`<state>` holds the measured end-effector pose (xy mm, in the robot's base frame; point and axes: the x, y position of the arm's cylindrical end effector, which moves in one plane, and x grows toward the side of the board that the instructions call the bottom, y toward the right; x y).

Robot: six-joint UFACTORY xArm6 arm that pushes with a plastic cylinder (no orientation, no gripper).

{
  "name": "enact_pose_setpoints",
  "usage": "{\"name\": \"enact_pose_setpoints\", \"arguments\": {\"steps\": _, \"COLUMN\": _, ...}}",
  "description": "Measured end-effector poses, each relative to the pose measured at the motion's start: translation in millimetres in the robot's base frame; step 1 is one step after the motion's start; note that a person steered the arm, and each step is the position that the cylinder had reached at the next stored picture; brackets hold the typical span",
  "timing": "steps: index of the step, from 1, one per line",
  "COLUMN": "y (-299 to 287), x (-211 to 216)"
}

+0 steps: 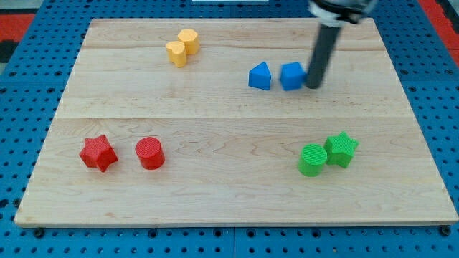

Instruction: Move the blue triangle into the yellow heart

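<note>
The blue triangle (259,77) lies on the wooden board right of centre, near the view's top. A second blue block (292,76), shape unclear, sits just to its right with a small gap between them. My tip (313,86) rests at the right side of that second blue block, touching or nearly touching it. Two yellow blocks stand together at the view's upper left: one (176,54) lower left and one (188,41) upper right. I cannot tell which of them is the heart.
A red star (97,153) and a red cylinder (150,153) sit at the lower left. A green cylinder (312,160) and a green star (341,149) touch each other at the lower right. The board (229,201) lies on a blue pegboard.
</note>
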<state>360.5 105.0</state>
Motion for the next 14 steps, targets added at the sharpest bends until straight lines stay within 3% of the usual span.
{"name": "enact_pose_setpoints", "arguments": {"steps": 2, "y": -182.0, "x": -17.6}}
{"name": "enact_pose_setpoints", "arguments": {"steps": 3, "y": -199.9, "x": -17.1}}
{"name": "enact_pose_setpoints", "arguments": {"steps": 5, "y": -162.4, "x": -15.8}}
{"name": "enact_pose_setpoints", "arguments": {"steps": 6, "y": -92.2, "x": -20.2}}
{"name": "enact_pose_setpoints", "arguments": {"steps": 7, "y": -61.0, "x": -20.3}}
{"name": "enact_pose_setpoints", "arguments": {"steps": 9, "y": -93.4, "x": -72.9}}
{"name": "enact_pose_setpoints", "arguments": {"steps": 10, "y": -155.7, "x": -44.0}}
{"name": "enact_pose_setpoints", "arguments": {"steps": 11, "y": -138.5, "x": -36.1}}
{"name": "enact_pose_setpoints", "arguments": {"steps": 13, "y": -192.0, "x": 5.1}}
{"name": "enact_pose_setpoints", "arguments": {"steps": 14, "y": -195.2, "x": -41.3}}
